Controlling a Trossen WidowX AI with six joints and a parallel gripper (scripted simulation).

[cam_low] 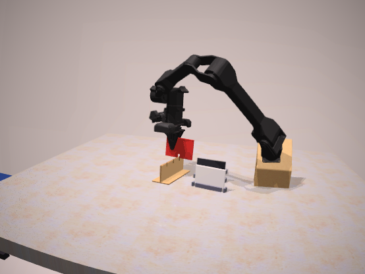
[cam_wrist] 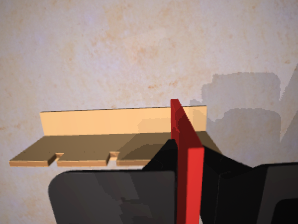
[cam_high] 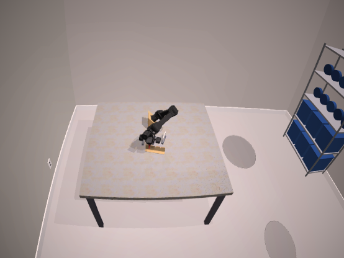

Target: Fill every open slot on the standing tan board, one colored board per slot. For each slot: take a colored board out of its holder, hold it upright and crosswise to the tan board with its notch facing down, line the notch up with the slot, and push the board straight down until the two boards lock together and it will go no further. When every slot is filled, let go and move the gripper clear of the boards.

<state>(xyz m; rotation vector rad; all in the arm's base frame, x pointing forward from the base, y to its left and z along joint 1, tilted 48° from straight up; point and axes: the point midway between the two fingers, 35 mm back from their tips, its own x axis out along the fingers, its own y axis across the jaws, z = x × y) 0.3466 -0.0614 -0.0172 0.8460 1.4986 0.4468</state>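
Red board held over the slotted tan board

The red board (cam_high: 149, 146) (cam_low: 185, 149) (cam_wrist: 190, 165) was upright and crosswise above one end of the tan board (cam_high: 156, 150) (cam_low: 171, 169) (cam_wrist: 100, 146), gripped by the gripper (cam_high: 149, 144) (cam_low: 172, 146) (cam_wrist: 178, 145). A white board (cam_low: 210, 177) stood nearby on the table (cam_high: 133, 173) (cam_low: 158, 224) (cam_wrist: 100, 50).

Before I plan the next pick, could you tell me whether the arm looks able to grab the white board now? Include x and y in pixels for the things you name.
Probably not yet: its jaws are shut on the red board (cam_low: 185, 149) (cam_wrist: 194, 175), though the white board's (cam_low: 210, 176) top edge looks uncovered.
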